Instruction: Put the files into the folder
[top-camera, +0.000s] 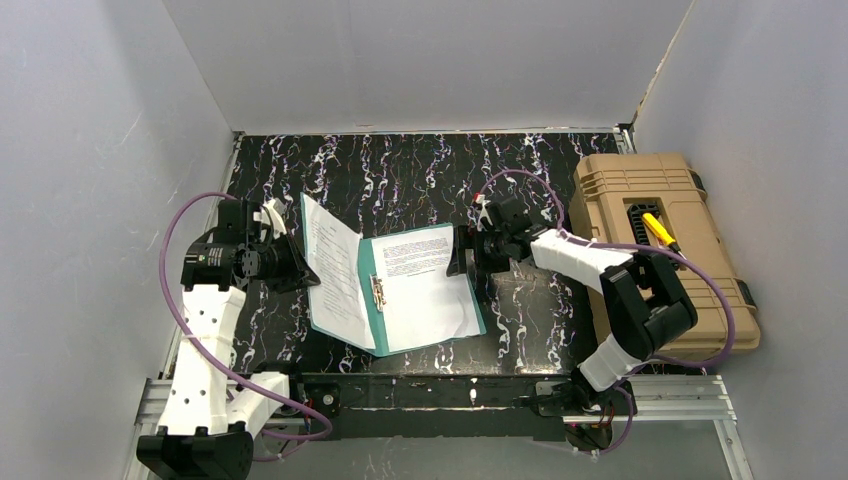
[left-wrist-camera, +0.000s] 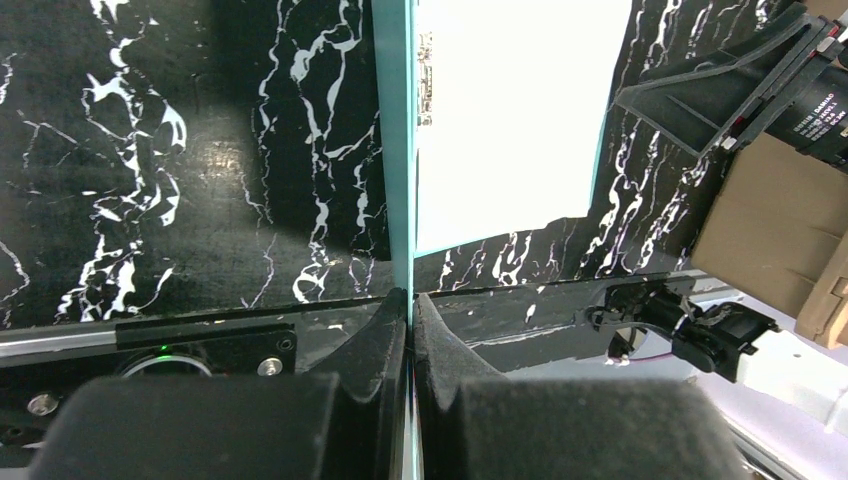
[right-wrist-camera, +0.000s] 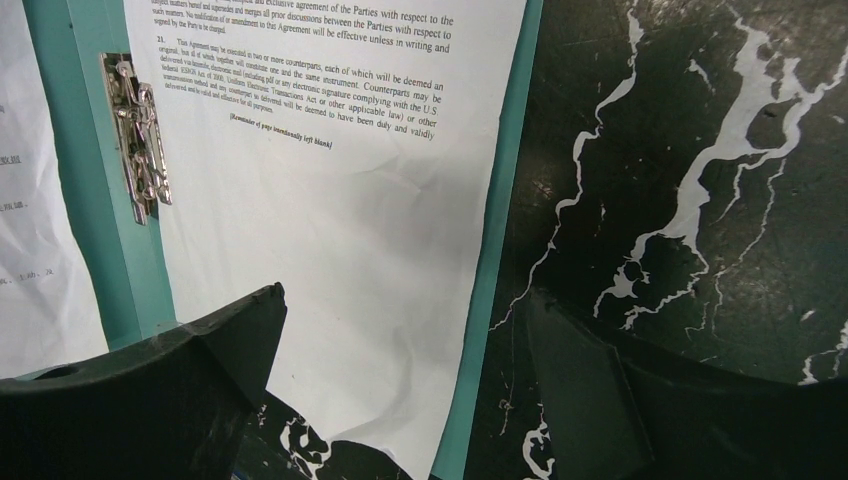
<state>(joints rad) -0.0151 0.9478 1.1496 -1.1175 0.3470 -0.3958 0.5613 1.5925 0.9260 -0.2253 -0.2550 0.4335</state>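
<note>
At the middle of the black, white-veined tabletop (top-camera: 530, 170) the teal folder (top-camera: 367, 280) lies open, its spine running from 12 to 6 o'clock in the overhead view. The right half lies flat on the tabletop. The left cover is lifted and tilts up toward 9 o'clock.

The files (top-camera: 425, 290) are inside the folder. One printed white sheet lies on the flat right half, its far corner reaching just past the folder's edge at 5 o'clock. Another printed sheet lies against the inner face of the raised cover. A small metal clip (right-wrist-camera: 135, 135) sits on the inner spine between the two sheets.

The left gripper (left-wrist-camera: 410, 305) is at 9 o'clock of the folder, pressed fully together on the outer edge of the raised cover and holding it up.

The right gripper (top-camera: 462, 252) is at 2 o'clock of the clip, at the folder's right edge. Its jaws are spread wide with nothing between them. One finger (right-wrist-camera: 150, 390) is over the flat sheet and the other is over bare tabletop. I cannot tell whether either touches down.

A tan toolbox (top-camera: 620, 200) stands well apart at 3 o'clock, with a yellow item (top-camera: 655, 228) on its lid.
</note>
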